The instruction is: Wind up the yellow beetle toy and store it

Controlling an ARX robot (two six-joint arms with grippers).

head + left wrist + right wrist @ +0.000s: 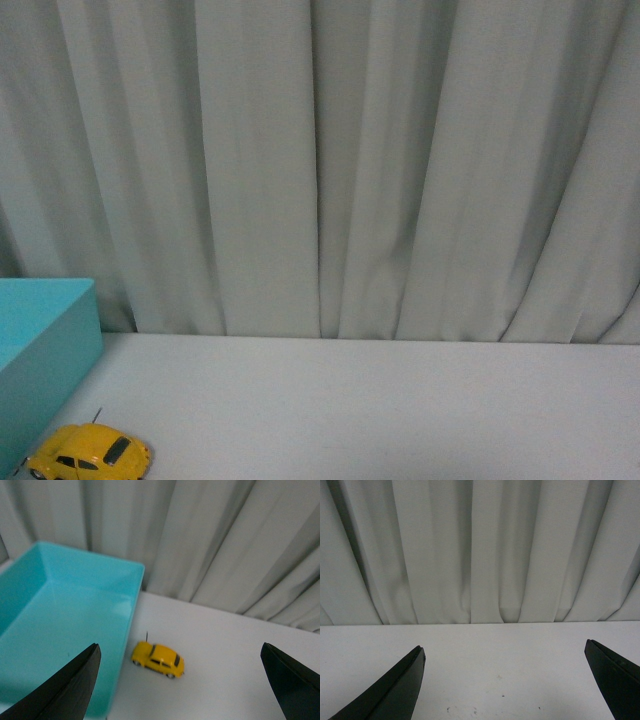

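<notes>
Yellow and glossy, the beetle toy [158,660] sits on its wheels on the white table [400,400], just beside the long wall of a turquoise bin [65,630] but not touching it. In the front view it lies at the near left corner, with the bin behind and to its left. A grey curtain [320,160] closes off the back of the table.

The left gripper [180,647] hangs above the toy with its two dark fingers [75,685] spread wide and nothing between them. The right gripper [504,646] is likewise spread and empty, over bare table well away from the toy.

The task looks to be at its very start: the toy is untouched, not wound, and the bin appears empty as far as its inside shows. The step in hand is the approach. The left arm is the better placed, so the next move probably calls for lowering it onto the toy, turning the fingers to close across the car's narrow sides, and keeping clear of the bin wall close by. The small rounded body may slip under a loose pinch.
</notes>
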